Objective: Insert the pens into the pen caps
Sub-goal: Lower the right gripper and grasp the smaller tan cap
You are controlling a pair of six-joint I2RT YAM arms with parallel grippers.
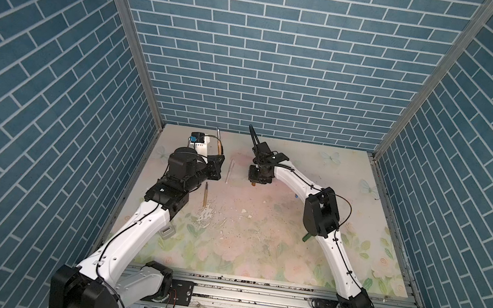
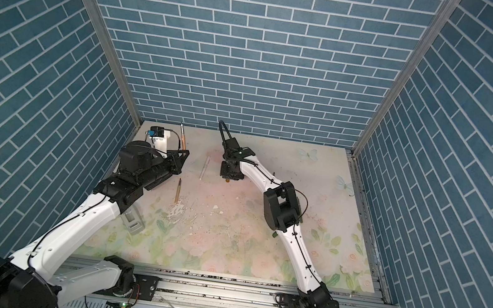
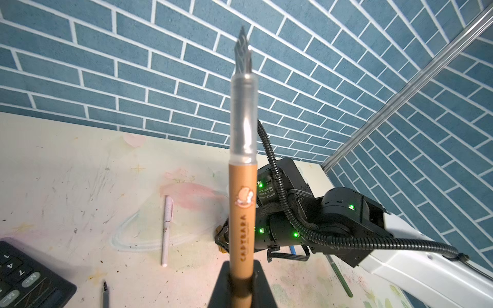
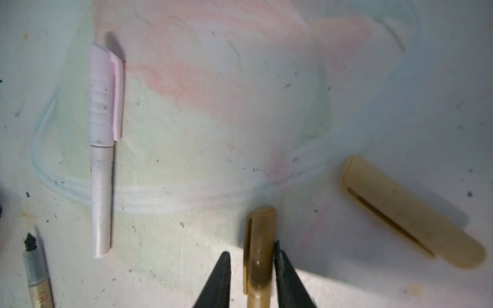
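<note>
Left tool (image 3: 241,280) is clamped on the lower barrel of a gold-brown pen (image 3: 241,213), nib up, off the worktop (image 1: 277,231) at the far left. Right tool (image 4: 252,249) is down at the middle of the worktop, jaws part open and straddling a gold-brown cap (image 4: 262,226). One finger is against the cap, with a visible gap on the other side, so it isn't a clamp yet.

Risks as I see them:
- Off-centre close: the touching finger shoves the cap sideways or rolls it on its clip before the other finger lands. That gives a skewed grip or a cap squirted out.
- The rounded closed end points away from the tool, so the mouth likely faces into the palm (can't tell for sure, that end is blurred). If so, the pen can't enter without reorienting.
- The pen is held low with a long free length, so any axial misalignment at the cap rim levers it in the jaws. The nib could catch the rim and bend or smear.
- The spare gold-brown cap (image 4: 410,213) lies near on the same side, and a wide lift or swing could knock it.
- The capped pink pen (image 4: 102,149) and the loose gold-brown pen (image 1: 205,195) are well apart from the grasp, so low risk. The calculator (image 3: 24,272) is only a risk for left-arm moves.
</note>
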